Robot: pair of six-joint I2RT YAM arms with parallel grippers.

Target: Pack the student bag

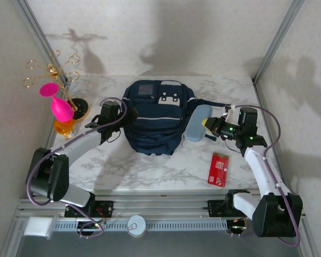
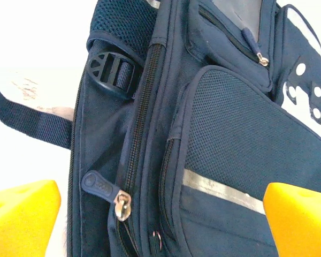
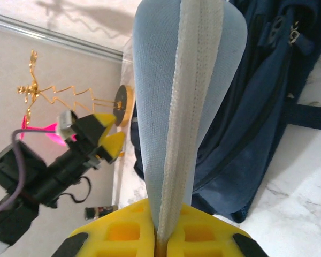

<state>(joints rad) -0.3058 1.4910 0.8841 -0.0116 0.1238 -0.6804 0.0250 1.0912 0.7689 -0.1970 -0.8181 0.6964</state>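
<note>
Now the student bag lies between the spread left pincer and right pincer clamping a case.

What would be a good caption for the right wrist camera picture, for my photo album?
The right gripper clamps a light-blue pouch beside the navy student bag.

Robot-manipulation lab cell. Evidence: grey-and-black left robot arm and matching right robot arm bolted to slotted aluminium rail at near edge of white marble-pattern desk. Purple cable loops exposed along arms. Bare aluminium frame posts at corners. Plain white textured wall panels on three sides. Various items share desk: navy-blue fabric backpack, gold wire stand, flat red box.
</note>
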